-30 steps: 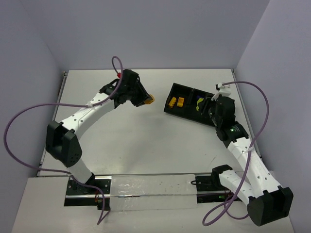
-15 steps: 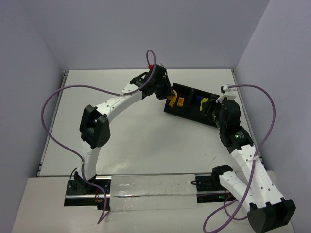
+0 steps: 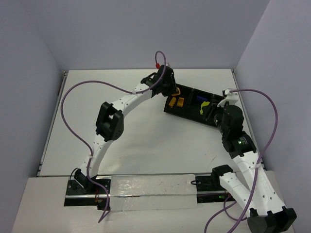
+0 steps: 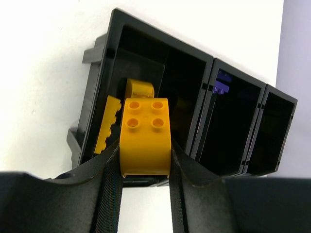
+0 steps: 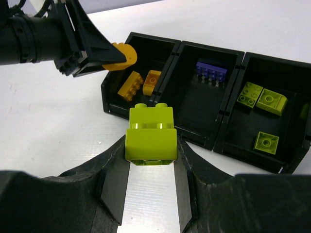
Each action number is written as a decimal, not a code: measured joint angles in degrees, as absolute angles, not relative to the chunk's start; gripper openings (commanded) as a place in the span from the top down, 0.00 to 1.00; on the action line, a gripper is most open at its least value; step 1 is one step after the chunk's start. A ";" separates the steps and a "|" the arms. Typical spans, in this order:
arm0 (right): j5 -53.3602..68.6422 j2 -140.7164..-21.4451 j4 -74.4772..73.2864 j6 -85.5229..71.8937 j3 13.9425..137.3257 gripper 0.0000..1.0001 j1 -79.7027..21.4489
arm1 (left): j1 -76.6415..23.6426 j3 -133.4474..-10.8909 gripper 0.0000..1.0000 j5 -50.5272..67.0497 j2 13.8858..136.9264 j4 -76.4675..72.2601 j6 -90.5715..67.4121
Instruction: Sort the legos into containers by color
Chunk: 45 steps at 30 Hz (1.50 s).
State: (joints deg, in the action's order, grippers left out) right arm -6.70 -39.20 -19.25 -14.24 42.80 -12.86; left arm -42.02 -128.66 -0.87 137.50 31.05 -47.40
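The black tray [image 3: 188,114] lies at the back right, with three sections. My left gripper [image 3: 171,91] is shut on an orange-yellow brick [image 4: 145,136] and holds it over the back left part of the tray's left section [image 4: 97,87], where two more orange-yellow bricks [image 4: 108,124] lie. My right gripper [image 5: 151,155] is shut on a lime green brick [image 5: 151,133] and holds it above the table just short of the tray's near wall [image 5: 194,136]. The middle section holds a blue-purple brick [image 5: 211,73]. The right section holds three lime green bricks [image 5: 272,102].
The left gripper [image 5: 92,51] and its orange-yellow brick [image 5: 121,53] show in the right wrist view over the left section. The white table [image 3: 136,136] is walled at the back and on both sides. Purple cables loop over both arms.
My left arm has swung right from mid-table to the tray's left section, carrying the orange-yellow brick. My right gripper has drawn back a little toward me with the lime green brick.
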 measured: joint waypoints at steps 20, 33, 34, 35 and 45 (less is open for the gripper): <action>6.13 -41.68 -20.16 -12.60 42.88 1.00 -12.69 | -41.48 -111.09 0.25 8.20 117.58 26.49 -39.65; 43.14 -52.57 -12.78 -13.32 46.89 1.00 -12.71 | -30.77 -75.95 0.23 38.18 87.19 11.69 -31.71; 44.36 -52.82 -12.12 -13.58 46.89 1.00 -12.71 | -31.04 -75.22 0.22 39.40 86.34 11.58 -31.19; 45.41 -53.05 -11.52 -13.81 46.89 1.00 -12.71 | -31.22 -74.68 0.22 40.49 85.63 11.54 -30.72; 51.74 -54.30 -9.99 -14.02 48.49 1.00 -12.71 | -31.29 -72.81 0.19 49.11 82.17 8.70 -28.03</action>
State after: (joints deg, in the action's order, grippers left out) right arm 51.74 -54.30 -9.99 -14.02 48.49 -12.71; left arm -31.29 -72.81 49.11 82.17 8.70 -28.03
